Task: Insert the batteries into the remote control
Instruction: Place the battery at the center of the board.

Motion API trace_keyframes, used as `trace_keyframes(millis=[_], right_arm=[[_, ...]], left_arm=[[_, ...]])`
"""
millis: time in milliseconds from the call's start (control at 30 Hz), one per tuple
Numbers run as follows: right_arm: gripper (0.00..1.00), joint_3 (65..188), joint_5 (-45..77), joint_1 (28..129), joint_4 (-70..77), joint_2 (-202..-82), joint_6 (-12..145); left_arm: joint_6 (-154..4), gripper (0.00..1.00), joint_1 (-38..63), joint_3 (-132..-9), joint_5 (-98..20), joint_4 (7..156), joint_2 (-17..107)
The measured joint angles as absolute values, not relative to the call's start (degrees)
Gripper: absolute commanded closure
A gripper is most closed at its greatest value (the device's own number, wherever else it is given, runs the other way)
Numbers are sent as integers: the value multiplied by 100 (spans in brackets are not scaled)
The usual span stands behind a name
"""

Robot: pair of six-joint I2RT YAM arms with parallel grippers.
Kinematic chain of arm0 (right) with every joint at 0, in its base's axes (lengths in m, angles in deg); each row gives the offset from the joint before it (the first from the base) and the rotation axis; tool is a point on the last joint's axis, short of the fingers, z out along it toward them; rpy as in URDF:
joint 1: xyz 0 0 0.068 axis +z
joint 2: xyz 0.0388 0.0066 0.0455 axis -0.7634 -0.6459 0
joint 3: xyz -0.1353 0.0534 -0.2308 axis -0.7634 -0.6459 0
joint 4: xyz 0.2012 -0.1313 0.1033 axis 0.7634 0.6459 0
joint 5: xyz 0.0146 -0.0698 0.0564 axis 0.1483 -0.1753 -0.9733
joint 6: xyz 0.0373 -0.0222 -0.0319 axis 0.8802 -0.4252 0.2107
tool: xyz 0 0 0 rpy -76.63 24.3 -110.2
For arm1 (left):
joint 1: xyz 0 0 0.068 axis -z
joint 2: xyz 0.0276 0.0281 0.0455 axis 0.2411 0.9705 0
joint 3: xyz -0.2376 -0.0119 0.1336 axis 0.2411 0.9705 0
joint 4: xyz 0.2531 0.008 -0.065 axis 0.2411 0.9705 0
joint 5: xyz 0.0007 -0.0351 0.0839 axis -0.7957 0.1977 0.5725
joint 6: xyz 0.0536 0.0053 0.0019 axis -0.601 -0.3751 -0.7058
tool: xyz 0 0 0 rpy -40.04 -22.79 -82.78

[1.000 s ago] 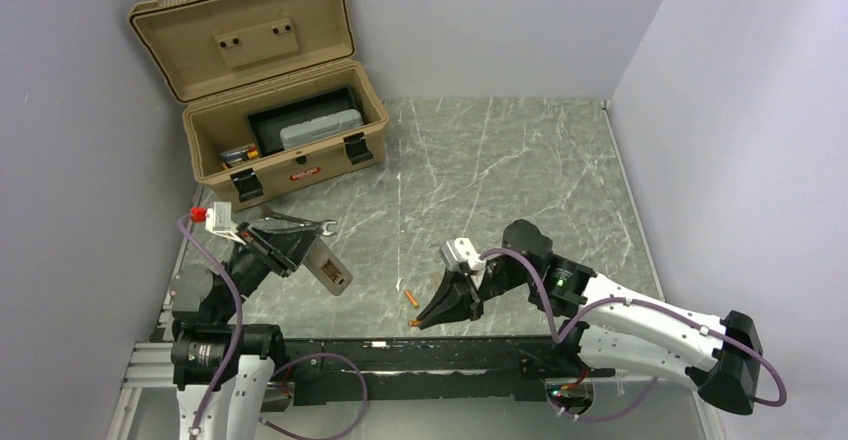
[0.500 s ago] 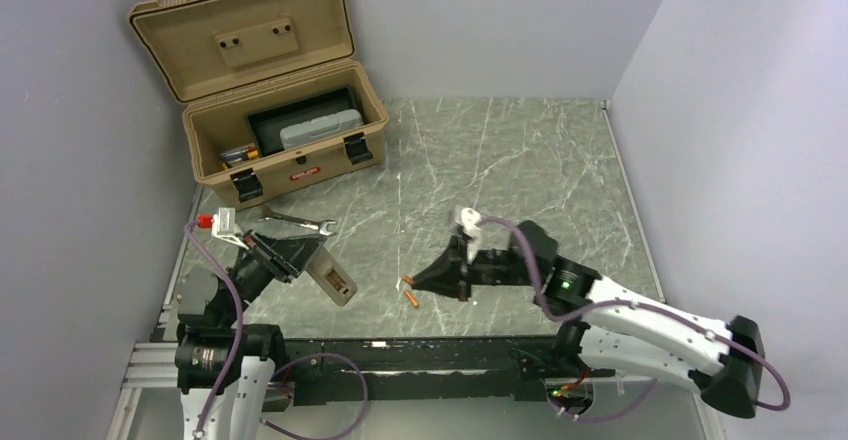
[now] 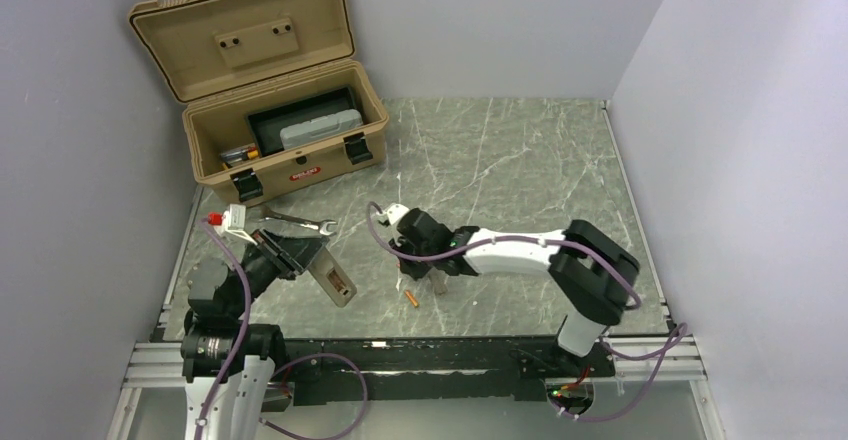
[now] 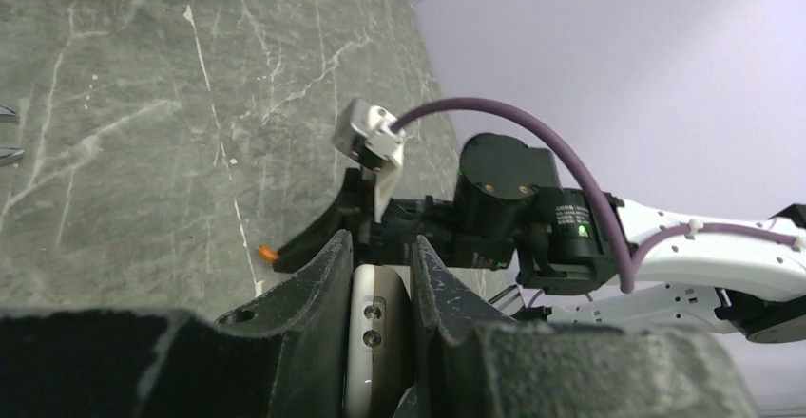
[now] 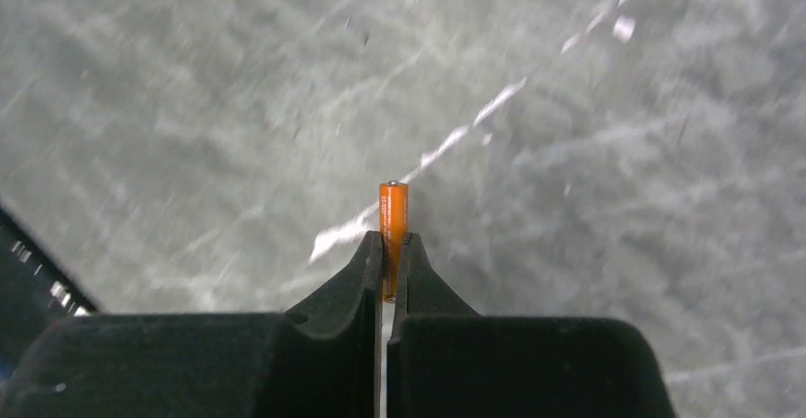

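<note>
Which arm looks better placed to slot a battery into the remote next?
The right arm: the right gripper pinches a battery near the remote, while the left gripper is busy gripping it.

Robotics lab test cell, plain pale partition walls (image 3: 720, 110) on three sides, grey marble-pattern table (image 3: 520, 160), aluminium mounting frame (image 3: 147, 360) along its near edge, open tan tool case (image 3: 270, 90) at far left corner.
</note>
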State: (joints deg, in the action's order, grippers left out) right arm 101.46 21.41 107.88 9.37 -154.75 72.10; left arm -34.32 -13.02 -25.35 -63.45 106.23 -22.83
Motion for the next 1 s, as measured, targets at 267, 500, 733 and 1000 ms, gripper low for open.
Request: trace_keyframes(millis=[267, 500, 733, 1000], right_arm=[[92, 10763, 2598, 10788, 883, -16356, 6635], [61, 11043, 2771, 10788, 760, -16634, 6362], [57, 11034, 2828, 10761, 732, -16629, 6388], [57, 10925, 2801, 10761, 743, -16522, 6415]], left_arm=[[-3574, 100, -1302, -2594, -6282, 10702, -2274], [-3641, 100, -1302, -2594, -6264, 10730, -2276], [-3644, 100, -1302, -2594, -6264, 10730, -2281], [-3663, 100, -1302, -2594, -6267, 10730, -2281]])
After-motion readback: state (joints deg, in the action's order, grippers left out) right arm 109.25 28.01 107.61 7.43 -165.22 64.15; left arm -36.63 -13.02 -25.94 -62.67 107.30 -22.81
